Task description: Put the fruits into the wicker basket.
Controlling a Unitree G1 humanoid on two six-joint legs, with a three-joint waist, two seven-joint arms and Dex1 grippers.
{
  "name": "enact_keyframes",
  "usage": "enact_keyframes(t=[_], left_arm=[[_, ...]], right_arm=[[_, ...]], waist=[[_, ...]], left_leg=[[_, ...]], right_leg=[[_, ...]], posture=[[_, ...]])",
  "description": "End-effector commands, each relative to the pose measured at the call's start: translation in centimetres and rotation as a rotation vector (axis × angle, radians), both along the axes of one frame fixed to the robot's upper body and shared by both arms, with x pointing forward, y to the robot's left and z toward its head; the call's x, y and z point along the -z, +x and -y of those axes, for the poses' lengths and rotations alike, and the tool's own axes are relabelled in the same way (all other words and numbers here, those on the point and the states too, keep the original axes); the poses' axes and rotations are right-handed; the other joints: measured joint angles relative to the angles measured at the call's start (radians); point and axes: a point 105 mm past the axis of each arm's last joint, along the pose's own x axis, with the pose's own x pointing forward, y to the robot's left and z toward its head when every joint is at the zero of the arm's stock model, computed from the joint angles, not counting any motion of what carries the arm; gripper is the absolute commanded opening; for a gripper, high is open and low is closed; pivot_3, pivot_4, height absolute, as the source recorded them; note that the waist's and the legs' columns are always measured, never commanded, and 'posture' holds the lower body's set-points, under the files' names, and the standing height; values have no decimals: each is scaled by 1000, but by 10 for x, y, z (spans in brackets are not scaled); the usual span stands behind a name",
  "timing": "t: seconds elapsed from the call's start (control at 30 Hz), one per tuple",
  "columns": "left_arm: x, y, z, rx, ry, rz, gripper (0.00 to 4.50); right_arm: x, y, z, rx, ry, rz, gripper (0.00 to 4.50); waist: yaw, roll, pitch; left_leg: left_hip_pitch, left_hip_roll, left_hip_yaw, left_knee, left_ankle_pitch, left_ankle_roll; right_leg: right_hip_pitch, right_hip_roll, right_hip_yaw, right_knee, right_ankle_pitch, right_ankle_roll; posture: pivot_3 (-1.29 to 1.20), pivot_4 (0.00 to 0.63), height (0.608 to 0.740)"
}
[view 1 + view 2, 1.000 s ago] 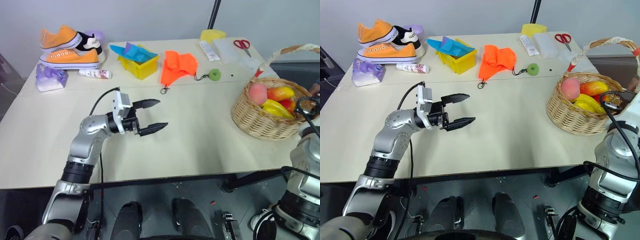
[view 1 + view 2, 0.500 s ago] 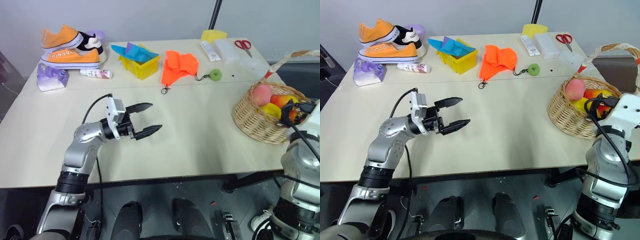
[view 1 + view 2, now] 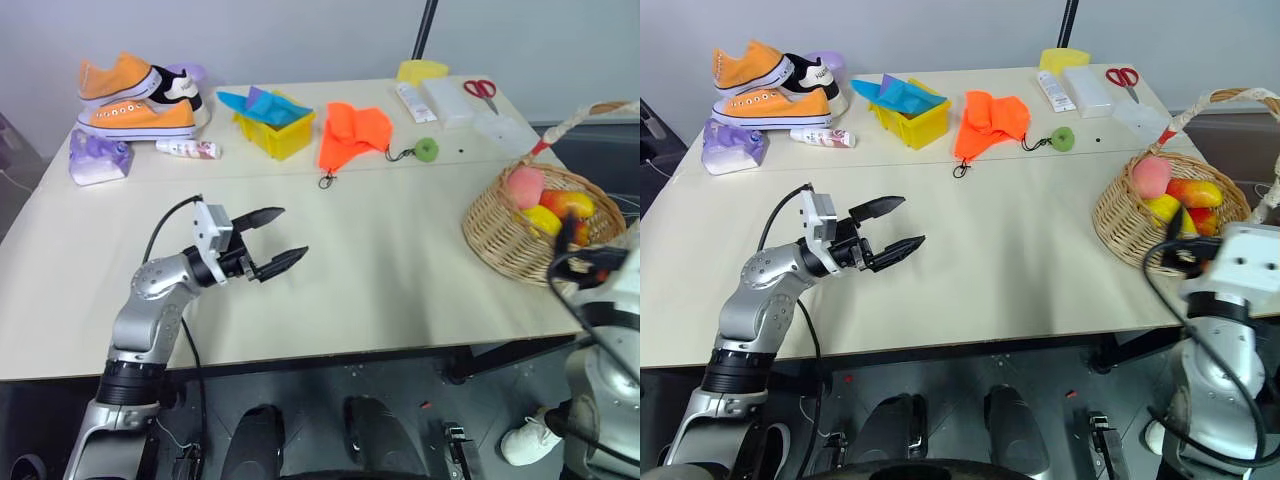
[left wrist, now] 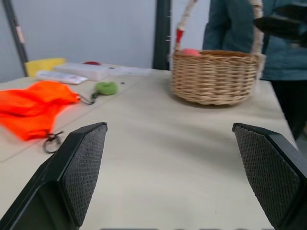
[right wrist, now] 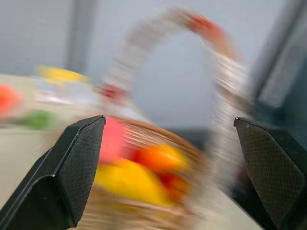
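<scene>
The wicker basket [image 3: 497, 236] stands at the table's right edge, its tall handle [image 3: 1215, 98] arching over it. Inside lie the fruits: a pink peach [image 3: 524, 186], a yellow fruit [image 3: 541, 220] and a red-yellow mango [image 3: 572, 203]. My right gripper [image 5: 169, 122] is open and empty, pointing at the basket from its near right side, clear of the rim. My left gripper [image 3: 290, 235] hovers open and empty over the left-middle of the table, pointing right toward the basket [image 4: 215, 76].
Along the back of the table lie orange sneakers [image 3: 135, 95], a purple pack [image 3: 96, 160], a yellow plastic box [image 3: 276, 125] with blue cloth, an orange cloth [image 3: 355, 133], a green ball on a cord [image 3: 427, 149] and scissors [image 3: 480, 88]. A person [image 4: 230, 24] stands behind the basket.
My right hand has drawn back from over the basket's near rim toward the table's front edge. My left gripper has drifted left, still open.
</scene>
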Motion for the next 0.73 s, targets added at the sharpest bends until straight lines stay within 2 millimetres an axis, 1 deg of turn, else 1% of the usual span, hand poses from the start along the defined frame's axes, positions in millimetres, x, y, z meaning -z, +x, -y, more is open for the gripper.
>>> enact_keyframes(t=[0.03,0.13,0.17,0.23,0.33,0.37,0.43,0.5,0.57,0.6,0.73], left_arm=[[-8,10,-39,-218,-1,47,4500],[-3,13,-67,-379,14,27,4500],[-2,12,-77,-433,16,18,4500],[-5,8,-97,-544,24,38,4500],[-6,3,-118,-671,23,50,4500],[-5,2,-125,-711,24,39,4500],[-8,-5,-139,-781,-8,50,4500],[-7,-10,-148,-832,-27,42,4500],[-6,-17,-161,-921,-20,59,4500],[-6,-19,-165,-947,-19,64,4500],[-6,-23,-157,-925,7,61,4500]], right_arm=[[0,13,-60,-400,1,-31,4459],[12,28,-91,-629,24,-110,4459],[16,32,-104,-717,-17,-134,4459],[27,40,-125,-885,-35,-202,4459],[38,59,-138,-975,-104,-250,4459],[39,63,-143,-1007,-138,-253,4459],[39,70,-156,-1089,-178,-253,4459],[39,71,-162,-1141,-207,-249,4459],[38,74,-164,-1167,-224,-239,4459],[38,74,-164,-1175,-229,-236,4459],[42,72,-164,-1187,-214,-247,4459]], waist=[[0,0,0],[1,-1,0],[5,-1,0],[7,-1,0],[13,-4,1],[13,-4,1],[12,-4,1],[10,-4,1],[11,-4,1],[12,-4,1],[14,-4,1]], left_leg=[[0,0,0,0,0,0],[0,0,0,1,0,0],[0,0,0,1,0,0],[0,0,0,0,0,0],[-1,0,0,0,0,0],[-1,0,0,1,0,0],[-1,0,0,1,0,0],[-1,0,1,1,0,0],[-1,0,0,1,0,0],[-1,0,0,0,0,0],[-1,0,-1,0,0,0]], right_leg=[[0,0,0,0,0,0],[0,0,0,0,0,0],[0,0,0,0,0,0],[0,-1,0,0,0,0],[0,-1,-2,-1,0,0],[0,-1,-2,-1,0,0],[0,-2,-2,-1,0,0],[0,-2,-2,-1,0,0],[0,-2,-2,-1,0,0],[0,-2,-2,0,0,0],[0,-2,-3,0,0,0]], posture=[[0,150,740],[0,150,740],[0,150,740],[0,150,740],[0,150,740],[0,150,740],[0,150,740],[0,150,740],[0,150,740],[0,150,740],[0,150,740]])
